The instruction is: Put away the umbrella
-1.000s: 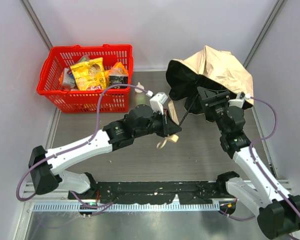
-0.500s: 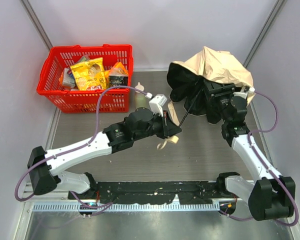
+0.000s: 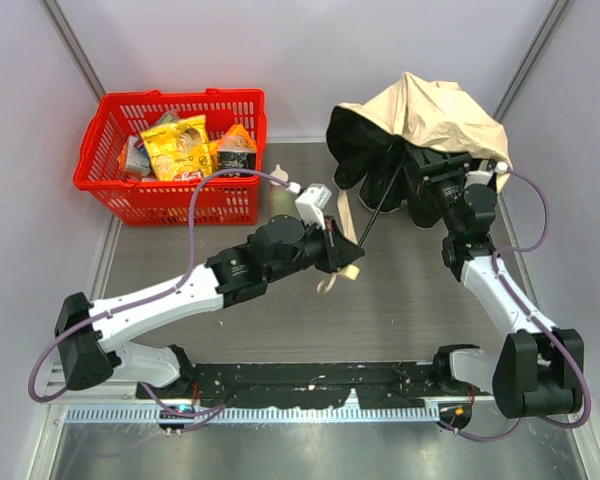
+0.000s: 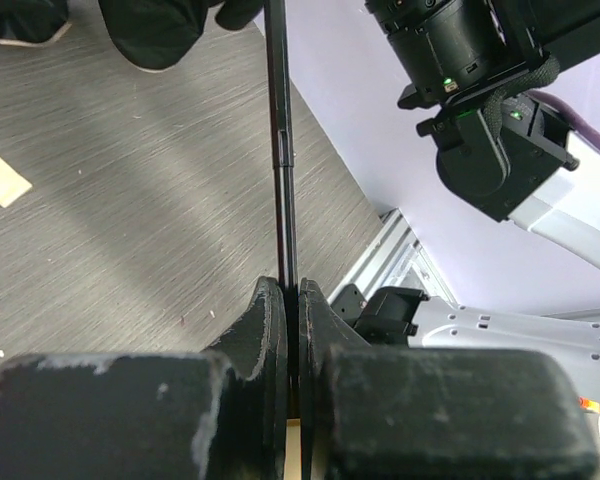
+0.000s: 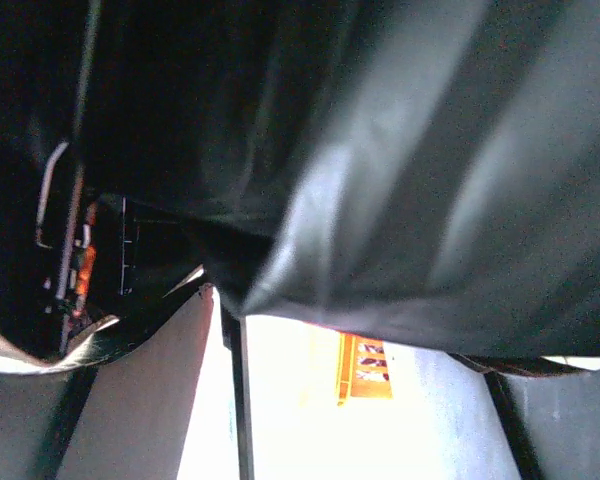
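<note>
Far right of the table (image 3: 410, 300), close to the back wall: one umbrella (image 3: 442, 118), beige outside with a black lining. Its canopy is half spread and crumpled, not yet folded, and appears to rest on its lower edge. A thin black shaft (image 4: 281, 150) slants out from under the canopy toward the table's middle and ends at a pale knob handle (image 3: 351, 272) with a cord loop (image 3: 327, 285) hanging below. Left gripper (image 4: 288, 300): fingers pressed together on the shaft just above the handle. The likely purpose is to anchor that end so the canopy can be worked down against a fixed rod. Right gripper (image 3: 427, 192): tucked beneath the canopy near where the shaft goes in. Its wrist view shows only dark lining and a slice of bright background, but its jaws are spread, not pinching cloth. Its position suggests it is after the runner or ribs, to collapse the canopy. Far left corner: a red basket (image 3: 180, 97) holding snack packets, well apart from the umbrella. Just beside the basket's right wall: a pale green bottle (image 3: 279, 203), not involved. Status, by judgement: collapsing in progress, stowing not begun. Risk noted: the thin shaft may slip or twist in the pinch if the canopy is pushed off-axis.
</note>
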You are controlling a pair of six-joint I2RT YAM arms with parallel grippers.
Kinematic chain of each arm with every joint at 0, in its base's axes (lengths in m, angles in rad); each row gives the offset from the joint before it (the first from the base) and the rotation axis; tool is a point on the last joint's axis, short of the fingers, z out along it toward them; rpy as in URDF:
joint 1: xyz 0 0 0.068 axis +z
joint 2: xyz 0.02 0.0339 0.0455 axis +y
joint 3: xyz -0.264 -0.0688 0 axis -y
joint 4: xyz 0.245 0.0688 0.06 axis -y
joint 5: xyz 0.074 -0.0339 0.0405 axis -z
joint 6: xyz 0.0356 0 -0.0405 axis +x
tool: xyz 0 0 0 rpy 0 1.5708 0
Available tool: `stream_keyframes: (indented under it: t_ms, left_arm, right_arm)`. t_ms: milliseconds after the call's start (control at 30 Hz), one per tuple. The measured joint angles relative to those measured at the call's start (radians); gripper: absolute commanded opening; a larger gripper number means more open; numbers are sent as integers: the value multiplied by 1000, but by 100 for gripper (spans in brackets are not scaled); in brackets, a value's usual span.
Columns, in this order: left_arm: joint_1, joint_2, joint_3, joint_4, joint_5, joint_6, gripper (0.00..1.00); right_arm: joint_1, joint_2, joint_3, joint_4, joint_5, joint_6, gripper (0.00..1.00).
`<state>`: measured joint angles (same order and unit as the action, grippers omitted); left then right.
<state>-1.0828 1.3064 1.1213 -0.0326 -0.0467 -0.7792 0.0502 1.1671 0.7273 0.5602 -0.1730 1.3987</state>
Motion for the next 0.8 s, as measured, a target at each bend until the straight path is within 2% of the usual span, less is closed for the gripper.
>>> stream_keyframes:
  t_ms: [333,533,667,800]
  left_arm:
    - [-22,0,43,-15,-23,8,0]
    - [-31,3,57,-110,-45,8,0]
    - [-34,19,60,-167,-51,8,0]
    - [-39,23,60,-175,-58,9,0]
  right_arm:
    - [-33,-31,-48,192,-1,34,74]
    - [-61,-100,-54,215,26,22,80]
    - [-63,-164,-43,165,44,-18,78]
    - [-63,-174,64,-73,64,-79,68]
